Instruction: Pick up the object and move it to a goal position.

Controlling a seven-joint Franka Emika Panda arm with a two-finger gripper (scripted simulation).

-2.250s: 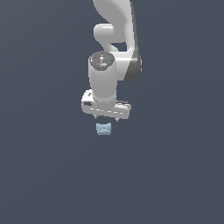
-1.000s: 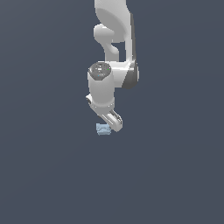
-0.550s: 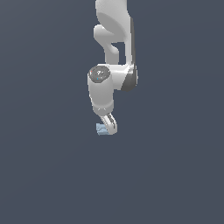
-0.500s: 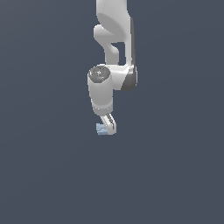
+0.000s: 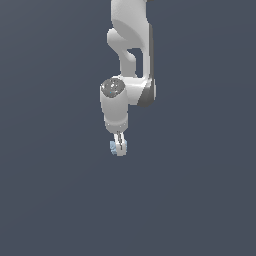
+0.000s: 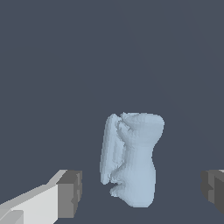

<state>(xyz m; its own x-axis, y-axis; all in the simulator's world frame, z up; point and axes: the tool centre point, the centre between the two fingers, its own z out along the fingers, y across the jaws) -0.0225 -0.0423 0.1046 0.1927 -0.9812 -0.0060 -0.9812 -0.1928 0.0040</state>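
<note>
The object (image 5: pixel 118 148) is a small pale blue lump on the dark floor, just under the arm's hand in the exterior view. In the wrist view the object (image 6: pixel 131 157) lies between my two fingers, with a clear gap on each side. My gripper (image 5: pixel 119 143) is open, lowered around the object, its fingers seen edge-on from outside. In the wrist view the gripper (image 6: pixel 142 192) shows one grey fingertip (image 6: pixel 70 193) and the other fingertip (image 6: pixel 214 190) at the frame edge. Neither pad touches the object.
The white arm (image 5: pixel 131 55) rises from the hand toward the top of the exterior view. The floor (image 5: pixel 60 190) is a flat dark blue-grey surface all around.
The hand has turned about its vertical axis, so the fingers now show edge-on, and it has sunk lower over the object. The object has not moved.
</note>
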